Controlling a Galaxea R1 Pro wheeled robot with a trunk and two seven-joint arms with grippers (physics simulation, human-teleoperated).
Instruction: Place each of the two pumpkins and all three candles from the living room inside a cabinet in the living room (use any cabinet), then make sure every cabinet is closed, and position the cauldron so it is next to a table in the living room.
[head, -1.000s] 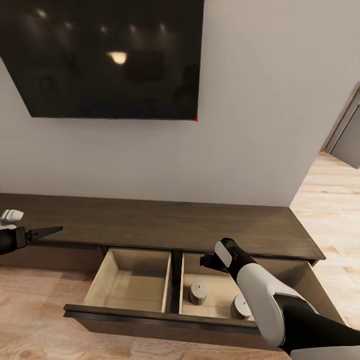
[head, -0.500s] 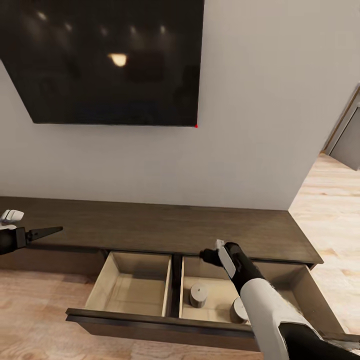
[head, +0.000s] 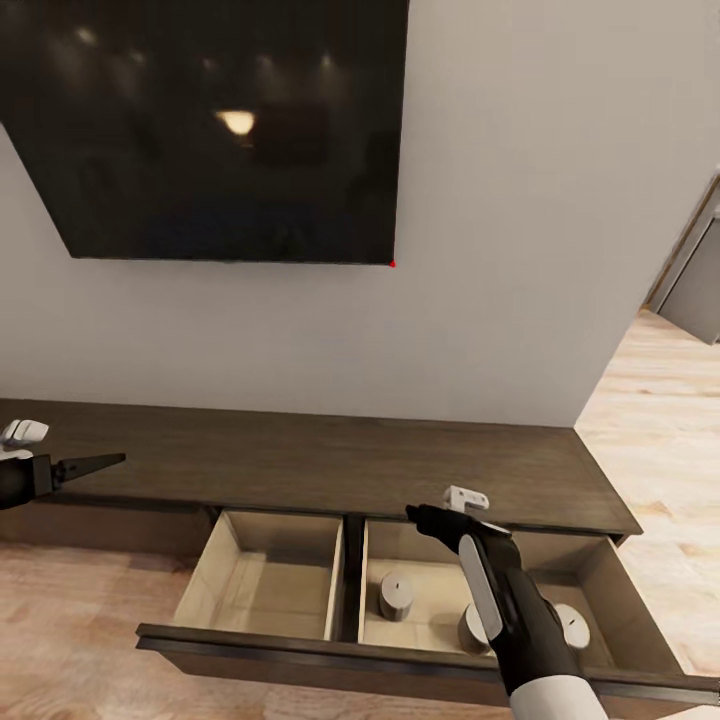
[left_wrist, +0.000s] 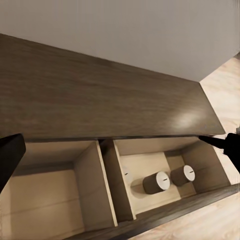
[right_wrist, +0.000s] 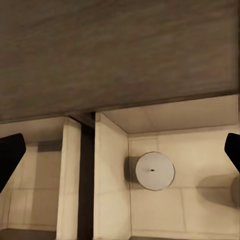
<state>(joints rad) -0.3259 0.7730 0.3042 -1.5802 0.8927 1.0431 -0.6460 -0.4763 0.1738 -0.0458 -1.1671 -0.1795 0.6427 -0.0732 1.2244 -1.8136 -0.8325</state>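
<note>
The long dark-brown cabinet stands against the wall with one wide drawer pulled out. The drawer's right compartment holds three candles, all upright: one near the divider, one half behind my right forearm, one further right. They also show in the left wrist view, two side by side and the third partly hidden by the divider. The right wrist view looks down on one candle. My right gripper hovers open above that compartment's back edge. My left gripper is open over the cabinet top, far left. Pumpkins, cauldron and table are out of view.
A large black TV hangs on the grey wall above the cabinet. Pale wooden floor runs past the cabinet's right end toward a doorway. The drawer's front panel juts out toward me over the floor.
My right forearm has drawn back toward me and rolled over, uncovering the candle at the drawer's right. The head view has tilted up slightly. The left arm has not moved.
</note>
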